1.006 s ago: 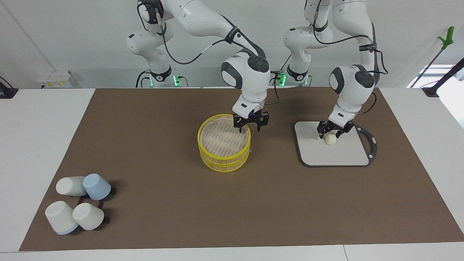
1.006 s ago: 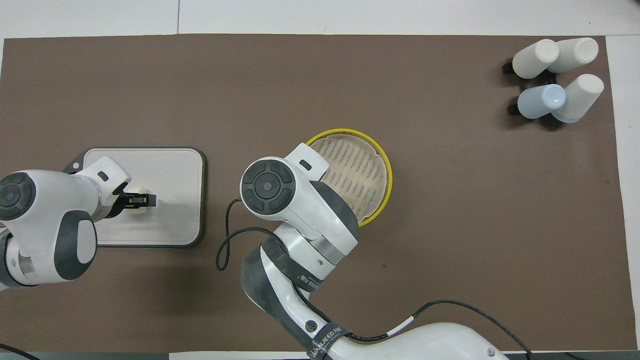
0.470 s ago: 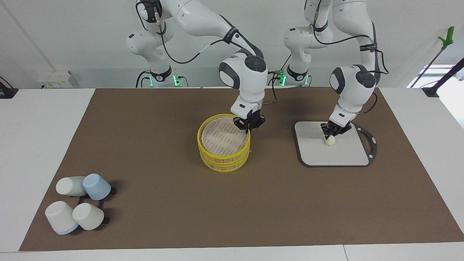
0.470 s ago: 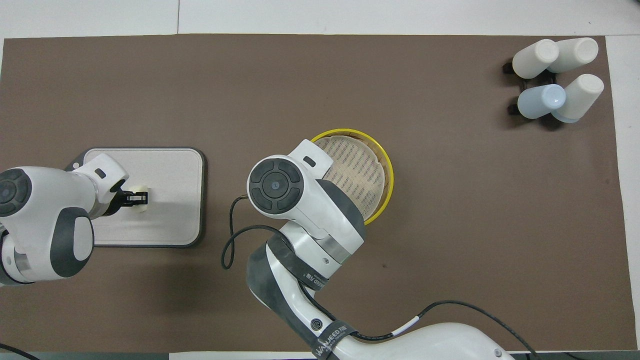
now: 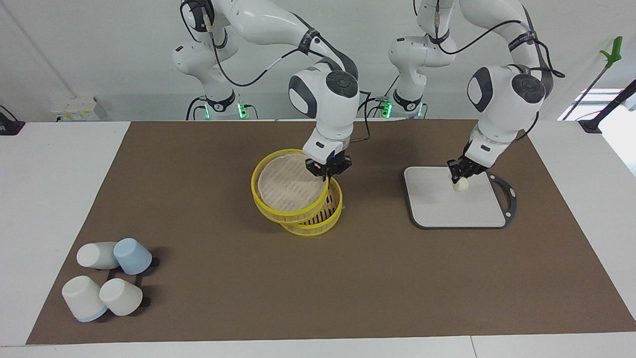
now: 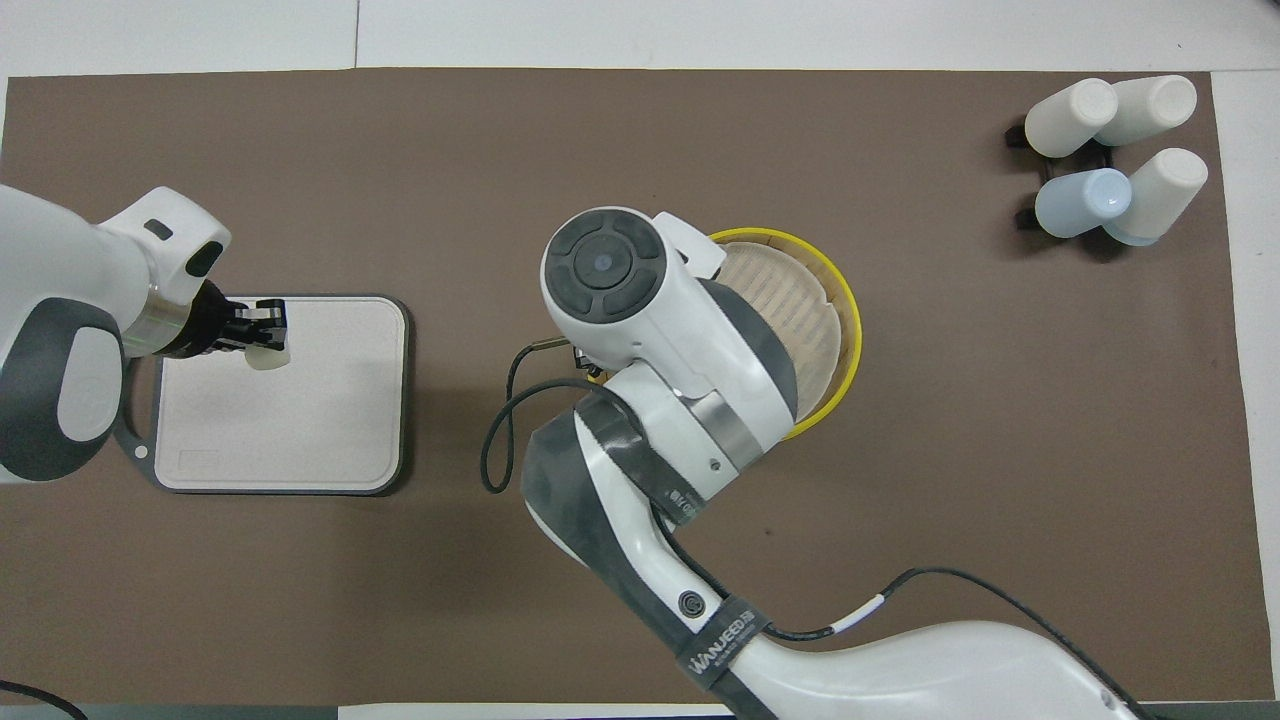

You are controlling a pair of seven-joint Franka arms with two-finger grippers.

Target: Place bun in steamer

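A brown mat (image 5: pixel 208 164) is spread over most of the white table (image 5: pixel 59 179). A grey board (image 5: pixel 454 206) with a dark rim is laid on the mat toward the left arm's end. The steamer (image 5: pixel 318 219) is set near the middle of the mat, and its slatted base is partly seen under the upper basket. The steamer's upper basket is held up tilted over the lower one, shifted toward the right arm's end, so that the lower one is only partly covered. The upper basket's yellow rim is pinched at its edge toward the left arm by the right gripper (image 5: pixel 327 174), whose fingers are pressed together on it; in the overhead view the gripper itself is hidden under its arm, and only the basket (image 6: pixel 800 310) is seen past it.

Four cups (image 5: pixel 107 283), three white and one blue, are grouped on a small dark rack at the corner of the mat toward the right arm's end, well apart from the steamer and farther from the robots.

The bun (image 5: pixel 460 184) is held clear of the board, over the part of it away from the robots, and is pinched from above by the left gripper (image 5: pixel 459 175). In the overhead view the bun (image 6: pixel 268 355) is seen at the gripper's tips over the board's face.
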